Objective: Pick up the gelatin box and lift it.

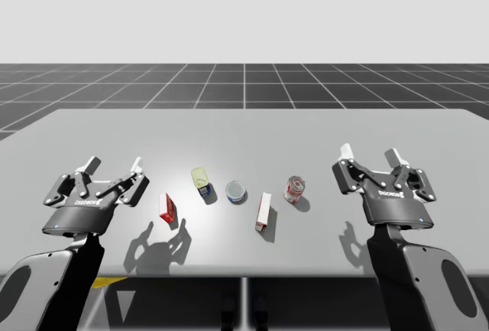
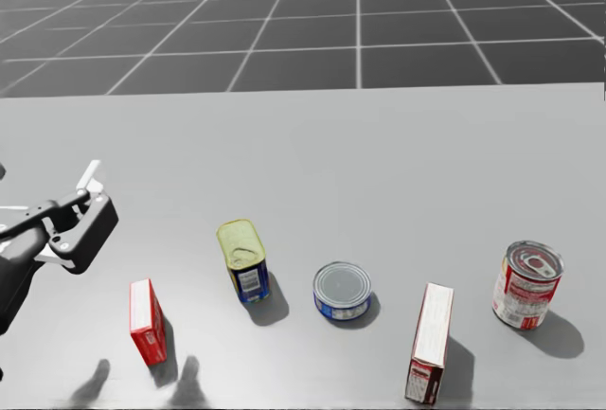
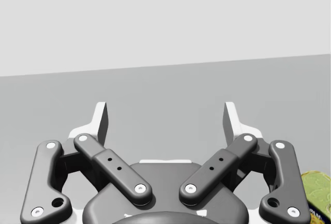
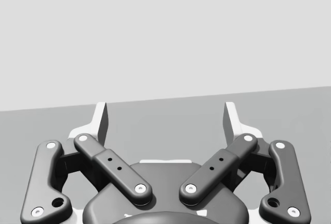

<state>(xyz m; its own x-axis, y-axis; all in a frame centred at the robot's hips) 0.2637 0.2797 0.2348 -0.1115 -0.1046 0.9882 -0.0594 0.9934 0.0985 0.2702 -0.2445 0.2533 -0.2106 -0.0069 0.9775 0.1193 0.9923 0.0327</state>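
The small red box (image 1: 166,207) (image 2: 147,320) stands on its narrow side at the left of the row on the grey table (image 1: 244,136). My left gripper (image 1: 115,165) (image 3: 165,120) hovers open a little to the left of it, with nothing between its fingers. Far to the right, beyond the red round can, my right gripper (image 1: 370,152) (image 4: 165,120) is also open and holds nothing. In the head view an arm's gripper (image 2: 80,197) comes in at the left, up and to the left of the red box.
Rightward from the red box stand a blue rectangular can with a yellow-green top (image 1: 202,183) (image 2: 244,258) (image 3: 318,190), a flat round blue can (image 1: 236,191) (image 2: 342,291), a tall white and red box (image 1: 263,212) (image 2: 429,342) and a red round can (image 1: 295,189) (image 2: 526,285).
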